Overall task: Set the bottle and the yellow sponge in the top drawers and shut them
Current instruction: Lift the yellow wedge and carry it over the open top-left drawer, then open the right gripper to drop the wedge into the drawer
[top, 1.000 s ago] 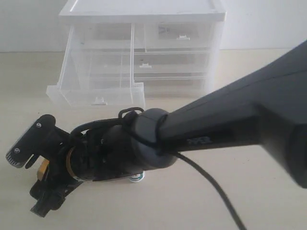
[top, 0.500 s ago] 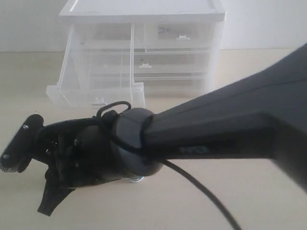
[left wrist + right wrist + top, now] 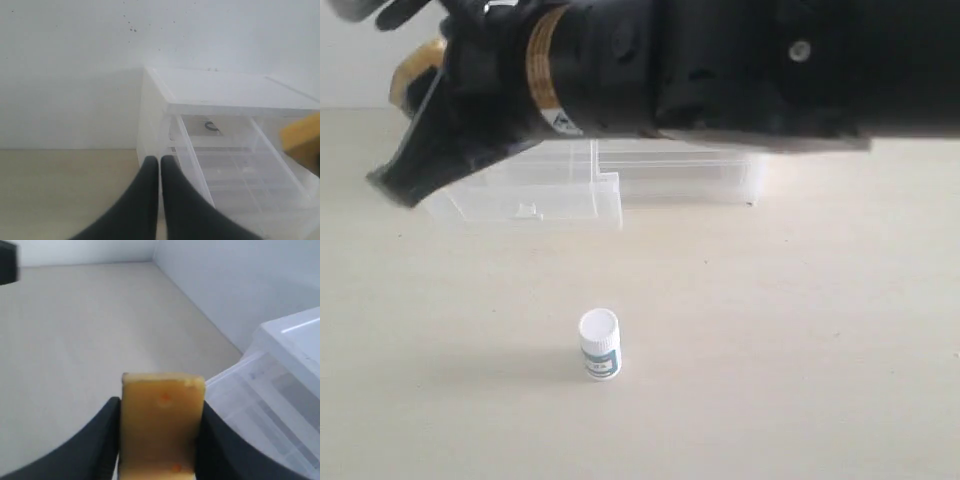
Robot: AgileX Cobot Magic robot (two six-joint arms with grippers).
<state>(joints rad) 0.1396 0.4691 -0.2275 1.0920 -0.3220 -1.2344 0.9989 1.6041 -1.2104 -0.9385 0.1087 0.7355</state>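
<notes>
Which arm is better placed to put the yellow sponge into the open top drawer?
Right: right gripper holds the yellow sponge near the open top drawer; left gripper is shut, empty.

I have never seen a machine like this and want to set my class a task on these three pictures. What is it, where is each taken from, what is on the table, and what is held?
This is a robot with two arms, each ending in a two-fingered gripper. The exterior view looks over the table; the big black shape across its top is the right arm, close to the camera. The other two pictures come from cameras on the wrists, looking along the fingers. On the table stand a white cabinet with one top drawer pulled open and a small bottle, upright. The right gripper clamps the yellow sponge, raised near that drawer. The left gripper is shut and holds nothing.
</notes>
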